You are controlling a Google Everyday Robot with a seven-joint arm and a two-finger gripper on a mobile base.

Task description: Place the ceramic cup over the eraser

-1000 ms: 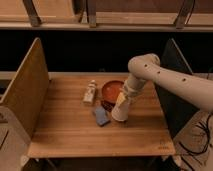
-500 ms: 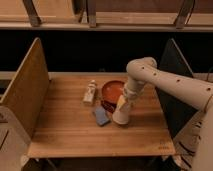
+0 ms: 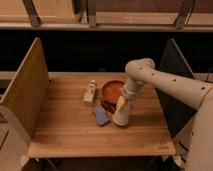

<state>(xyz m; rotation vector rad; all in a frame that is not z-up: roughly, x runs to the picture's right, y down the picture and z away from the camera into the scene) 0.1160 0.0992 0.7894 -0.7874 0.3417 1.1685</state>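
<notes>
Camera view, centre of the frame: the arm (image 3: 165, 82) reaches in from the right and bends down to the ceramic cup (image 3: 121, 115), which stands on the worktop (image 3: 75, 130) just below the red-orange bowl (image 3: 113, 93) and just right of the flat blue pad (image 3: 101, 116). My hand (image 3: 123, 101) sits at the top of the cup, right against it.

What has changed over the last second: the arm has shifted a little and the cup looks set down, standing by itself on the wood where a moment ago it was carried in the hand at much the same spot. From here I cannot tell whether the fingers are apart or still pressed on the cup; they merge with its pale wall.

I cannot see the eraser anywhere on the worktop now. My reading is that it is under the cup, or hidden behind it, which would mean the covering step is essentially done and only the release and withdrawal remain. I cannot confirm that from this angle.

A small white bottle-like object (image 3: 90, 93) lies to the left of the bowl, well clear of the cup. If I lift away next, I would go straight up, since the bowl rim is touching or nearly touching the cup and a sideways drag could tip it.
</notes>
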